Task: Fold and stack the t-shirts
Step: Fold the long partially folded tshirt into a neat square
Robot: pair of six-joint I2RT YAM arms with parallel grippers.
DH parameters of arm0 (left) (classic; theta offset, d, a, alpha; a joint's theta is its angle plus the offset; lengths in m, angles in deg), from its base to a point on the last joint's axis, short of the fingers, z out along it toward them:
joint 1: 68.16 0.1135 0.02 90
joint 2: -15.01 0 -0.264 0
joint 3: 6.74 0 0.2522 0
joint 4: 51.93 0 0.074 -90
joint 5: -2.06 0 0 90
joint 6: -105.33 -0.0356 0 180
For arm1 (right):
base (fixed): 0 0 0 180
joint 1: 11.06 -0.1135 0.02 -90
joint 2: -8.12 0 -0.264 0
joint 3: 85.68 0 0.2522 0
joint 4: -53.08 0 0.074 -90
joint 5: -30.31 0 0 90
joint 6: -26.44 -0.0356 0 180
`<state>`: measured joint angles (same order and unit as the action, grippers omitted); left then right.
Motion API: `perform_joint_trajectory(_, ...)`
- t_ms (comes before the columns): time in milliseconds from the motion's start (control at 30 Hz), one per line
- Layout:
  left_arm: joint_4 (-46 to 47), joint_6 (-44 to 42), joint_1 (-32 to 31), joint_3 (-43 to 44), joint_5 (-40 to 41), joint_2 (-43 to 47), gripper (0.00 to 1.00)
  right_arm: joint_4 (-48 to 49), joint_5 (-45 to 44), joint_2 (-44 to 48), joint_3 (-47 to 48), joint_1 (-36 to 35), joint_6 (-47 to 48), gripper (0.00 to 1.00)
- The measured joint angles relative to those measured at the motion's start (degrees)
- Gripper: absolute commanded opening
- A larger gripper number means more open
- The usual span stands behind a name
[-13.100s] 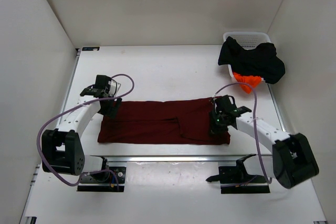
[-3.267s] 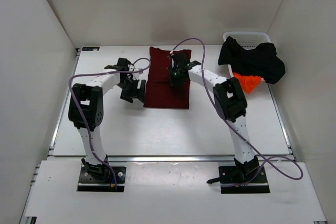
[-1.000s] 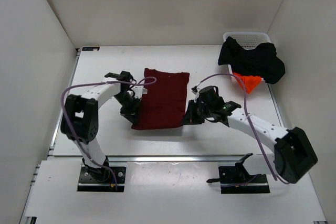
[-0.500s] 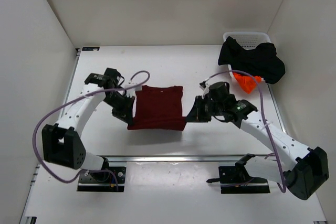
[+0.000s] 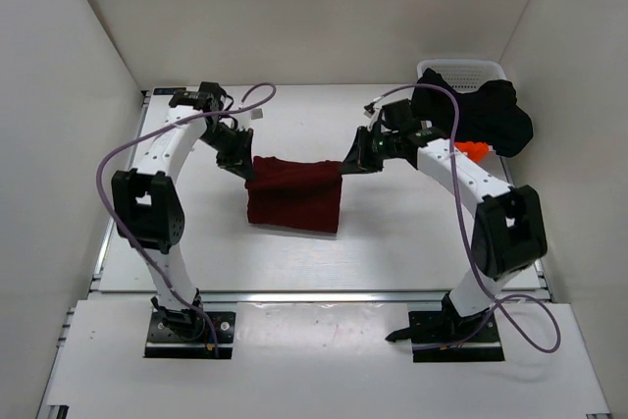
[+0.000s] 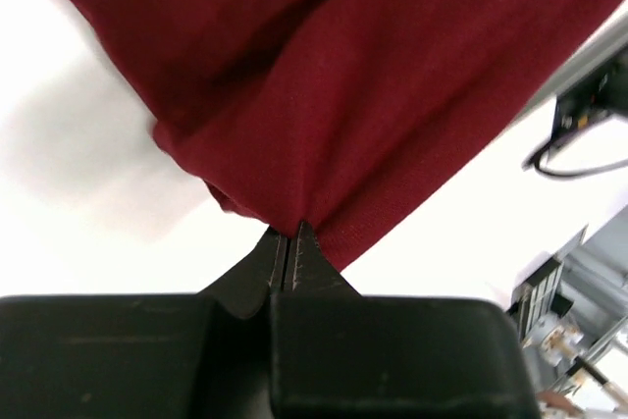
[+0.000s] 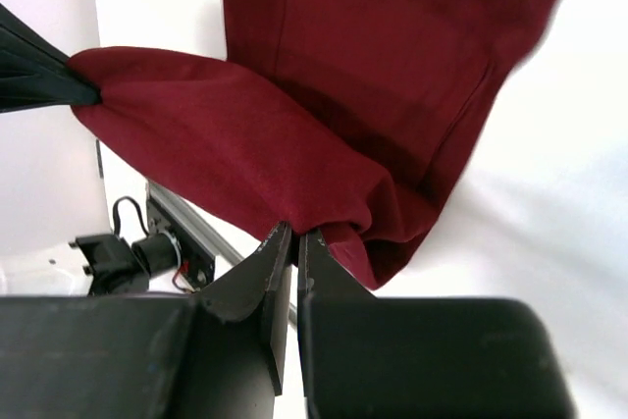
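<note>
The maroon t-shirt (image 5: 292, 195) hangs folded between both arms at the middle of the table, its lower part resting on the surface. My left gripper (image 5: 247, 170) is shut on its left corner (image 6: 294, 218). My right gripper (image 5: 343, 166) is shut on the right corner (image 7: 294, 223). In the right wrist view the maroon t-shirt (image 7: 334, 95) stretches across to the left gripper's black tip (image 7: 44, 76). The black t-shirt (image 5: 471, 113) drapes over the white basket (image 5: 466, 70) at the back right. A bit of the orange t-shirt (image 5: 471, 149) shows beneath it.
White walls close the table in at the back and on both sides. A metal rail (image 5: 314, 293) runs along the table's near edge, with the two arm bases (image 5: 186, 326) in front of it. Purple cables (image 5: 128, 159) loop off both arms.
Both grippers have carried the near edge of the maroon t-shirt up and toward the back of the table, folding it shorter. The black and orange t-shirts have not moved.
</note>
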<state>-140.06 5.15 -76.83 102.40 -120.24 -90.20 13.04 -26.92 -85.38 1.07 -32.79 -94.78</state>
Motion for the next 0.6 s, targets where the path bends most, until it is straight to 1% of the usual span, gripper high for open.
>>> perform_joint_trajectory(333, 2.3, 2.7, 0.3, 13.7, 1.5, -13.2, 0.00, -0.2, 3.3, -13.7, 11.8, 4.8, 2.6, 0.00)
perform_joint_trajectory(500, 3.4, 3.8, 0.9, 15.5, 2.2, -18.6, 0.00, -0.3, 4.7, -22.4, 18.5, 5.5, 3.0, 0.00)
perform_joint_trajectory(533, 3.5, 4.1, 1.1, 15.8, 2.3, -19.6, 0.01, -0.3, 5.1, -24.0, 19.7, 5.5, 3.1, 0.00)
perform_joint_trajectory(567, 3.6, 4.3, 1.3, 16.4, 2.5, -20.8, 0.04, -0.3, 5.4, -25.8, 21.0, 5.6, 3.1, 0.03)
perform_joint_trajectory(600, 3.8, 4.6, 1.5, 16.9, 2.8, -21.7, 0.08, -0.4, 5.5, -27.3, 22.0, 5.7, 3.1, 0.05)
